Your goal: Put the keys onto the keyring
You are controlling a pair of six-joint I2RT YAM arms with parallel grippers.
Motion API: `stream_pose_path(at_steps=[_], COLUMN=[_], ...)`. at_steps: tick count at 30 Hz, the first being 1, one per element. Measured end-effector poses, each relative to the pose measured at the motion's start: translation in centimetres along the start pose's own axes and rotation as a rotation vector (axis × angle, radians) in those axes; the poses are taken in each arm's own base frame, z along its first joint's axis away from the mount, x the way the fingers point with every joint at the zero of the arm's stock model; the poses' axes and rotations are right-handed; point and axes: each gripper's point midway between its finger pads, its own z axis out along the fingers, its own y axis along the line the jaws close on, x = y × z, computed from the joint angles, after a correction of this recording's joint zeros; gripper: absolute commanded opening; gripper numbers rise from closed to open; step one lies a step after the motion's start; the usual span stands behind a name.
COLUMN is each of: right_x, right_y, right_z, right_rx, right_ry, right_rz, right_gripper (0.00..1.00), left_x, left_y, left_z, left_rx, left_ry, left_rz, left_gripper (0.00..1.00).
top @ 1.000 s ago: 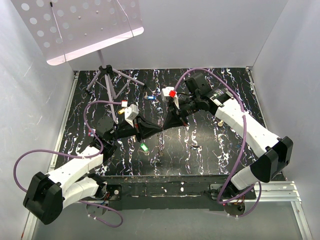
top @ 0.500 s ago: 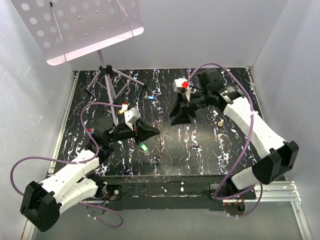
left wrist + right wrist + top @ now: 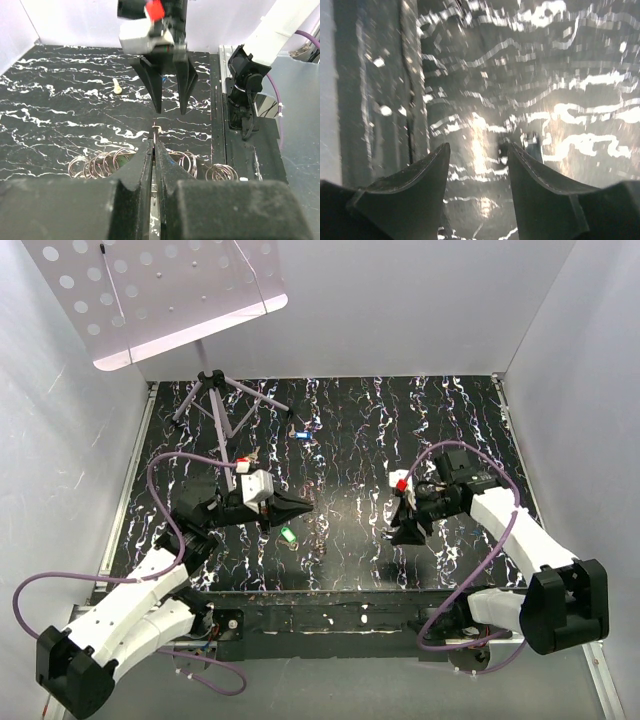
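The 2 arms rise from their bases at the table's near edge. The left arm [image 3: 150, 578] reaches forward and to the right over the near-left part of the table. The left gripper [image 3: 305, 505] lies almost level and points right toward the table's middle, its fingers [image 3: 140, 167] pressed together (only a hairline slit shows between them in the left wrist view). The right arm [image 3: 522, 532] climbs from the near-right corner, then folds back leftward. The right gripper [image 3: 404, 536] tilts down toward the left with its 2 fingers [image 3: 415, 182] spread apart. The 2 grippers stand well apart, and the right one hangs straight ahead of the left wrist camera.
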Motion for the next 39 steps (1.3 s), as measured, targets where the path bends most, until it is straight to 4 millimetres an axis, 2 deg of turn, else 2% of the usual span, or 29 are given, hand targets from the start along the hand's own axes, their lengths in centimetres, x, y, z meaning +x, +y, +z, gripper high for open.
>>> stream_pose_path(at_steps=[2,6,11,17,22,29,39], right_x=[3.3,6.5,7.2,9.0,10.2,10.2,11.2], right_y=[-0.6,-2.5,-4.4,-6.0,-6.4,-7.4,-7.0], right_z=[0.3,0.0,-0.6,-0.9,-0.3,-0.1,0.9], right_rx=[0.037,0.114,0.160,0.158,0.113,0.095,0.041], right_ry=[0.072,0.171,0.211,0.246,0.271,0.298,0.376], right_rz=[0.010,-0.063,-0.160,-0.184,-0.190,-0.233,-0.276], right_gripper=[0.59,0.59,0.59,0.58,0.56,0.52,0.46], left_x=[-0.3,-0.8,-0.9,-0.8,-0.8,-0.8,-0.6], left_y=[-0.2,-0.6,-0.8,-0.9,-0.9,-0.9,-0.9], left_z=[-0.3,-0.7,-1.0,-1.1,-1.1,-1.1,-1.0], left_rx=[-0.001,0.002,0.001,0.002,0.003,0.005,0.011], left_ry=[-0.009,-0.019,-0.018,-0.013,-0.013,-0.013,-0.010], left_rz=[0.030,0.072,0.099,0.107,0.109,0.111,0.109], left_gripper=[0.00,0.00,0.00,0.00,0.00,0.00,0.00])
